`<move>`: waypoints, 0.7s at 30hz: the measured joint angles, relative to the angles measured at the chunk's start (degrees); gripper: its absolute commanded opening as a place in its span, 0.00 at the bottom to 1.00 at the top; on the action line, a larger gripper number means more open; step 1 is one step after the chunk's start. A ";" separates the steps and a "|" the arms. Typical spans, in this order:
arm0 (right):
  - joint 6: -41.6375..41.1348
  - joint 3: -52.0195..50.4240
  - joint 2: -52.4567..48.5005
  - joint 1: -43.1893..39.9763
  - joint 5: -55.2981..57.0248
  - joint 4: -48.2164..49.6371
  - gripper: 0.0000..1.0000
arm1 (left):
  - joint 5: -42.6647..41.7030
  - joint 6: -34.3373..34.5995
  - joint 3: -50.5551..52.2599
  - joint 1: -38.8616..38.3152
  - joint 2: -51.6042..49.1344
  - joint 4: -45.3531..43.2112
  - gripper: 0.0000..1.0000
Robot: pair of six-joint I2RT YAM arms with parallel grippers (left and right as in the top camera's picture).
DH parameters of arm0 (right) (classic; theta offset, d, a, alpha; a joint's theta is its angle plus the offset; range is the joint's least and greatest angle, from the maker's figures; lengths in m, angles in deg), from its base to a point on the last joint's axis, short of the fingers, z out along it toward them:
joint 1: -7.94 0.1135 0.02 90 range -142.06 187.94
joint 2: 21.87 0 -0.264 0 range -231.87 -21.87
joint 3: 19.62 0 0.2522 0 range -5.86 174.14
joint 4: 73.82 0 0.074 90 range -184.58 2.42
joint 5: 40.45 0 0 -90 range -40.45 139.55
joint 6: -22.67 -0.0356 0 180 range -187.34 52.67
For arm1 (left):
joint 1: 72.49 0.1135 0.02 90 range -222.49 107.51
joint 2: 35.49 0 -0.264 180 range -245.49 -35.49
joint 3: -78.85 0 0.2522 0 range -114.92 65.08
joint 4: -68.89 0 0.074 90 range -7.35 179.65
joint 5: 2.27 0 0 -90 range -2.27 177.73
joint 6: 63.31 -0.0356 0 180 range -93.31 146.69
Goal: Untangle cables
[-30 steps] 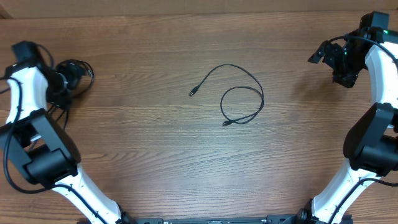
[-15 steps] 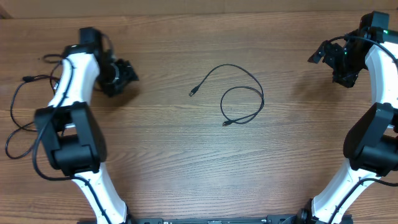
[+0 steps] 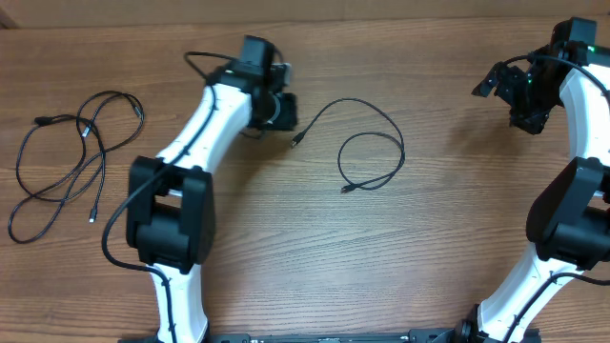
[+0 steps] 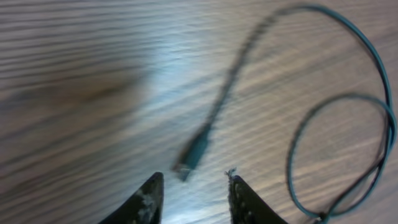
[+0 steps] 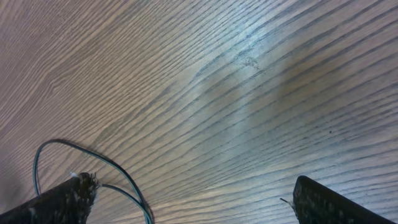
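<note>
Centring is needed: the plug (image 4: 198, 149) of the looped cable (image 3: 402, 148), mid-table, lies just ahead of the left gripper (image 4: 193, 185), parted and empty; the right gripper (image 5: 194, 185) is held wide open.

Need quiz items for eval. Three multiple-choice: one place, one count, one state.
1. The left hand is: A over the tangled cables; B at the plug end of the centre cable; C beside the right hand.
2. Cable groups on the table: A one; B two; C four.
3. The right hand is: A open, empty; B shut on a cable; C shut on a plug.
Answers: B, the plug end lies ahead of its fingers; B, tangled cables at left plus the centre cable; A, jaws wide apart, nothing between.
</note>
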 measured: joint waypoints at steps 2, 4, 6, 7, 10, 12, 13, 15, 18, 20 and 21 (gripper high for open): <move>0.00 0.00 0.00 0.00 0.00 -0.07 1.00 | 2.67 -0.33 0.00 -2.49 -0.02 -1.18 0.45; -0.02 0.00 0.00 0.00 0.00 -0.07 1.00 | 5.73 -0.70 0.00 -4.87 -0.02 -1.88 0.46; 0.00 0.00 0.00 0.00 0.00 -0.04 1.00 | 8.90 -0.98 0.00 -7.19 -0.02 -2.71 0.47; 0.00 0.00 0.00 0.00 0.00 -0.04 1.00 | 9.33 -1.05 0.00 -7.61 -0.02 -2.82 0.47; 0.02 0.00 0.00 0.02 0.00 -0.07 1.00 | 13.05 -1.18 0.00 -9.68 -0.02 -4.31 0.47; 0.00 0.00 0.00 0.02 0.00 -0.09 1.00 | 14.88 -1.22 0.00 -10.23 -0.07 -5.38 0.47; 0.00 0.00 0.00 0.02 0.00 -0.07 1.00 | 15.67 -1.31 0.00 -10.29 -0.13 -5.66 0.47; 0.02 0.00 0.00 0.02 0.00 -0.07 1.00 | 16.94 -1.36 0.00 -10.29 -0.46 -6.12 0.46; 0.02 0.00 0.00 0.00 0.00 -0.07 1.00 | 18.08 -1.36 0.00 -10.05 -1.70 -6.58 0.46; 0.02 0.00 0.00 0.02 0.00 -0.09 1.00 | 18.47 -1.36 0.00 -9.90 -2.71 -6.67 0.45; -0.02 0.00 0.00 0.02 0.00 -0.07 1.00 | 18.62 -1.36 0.00 -9.84 -3.26 -6.69 0.45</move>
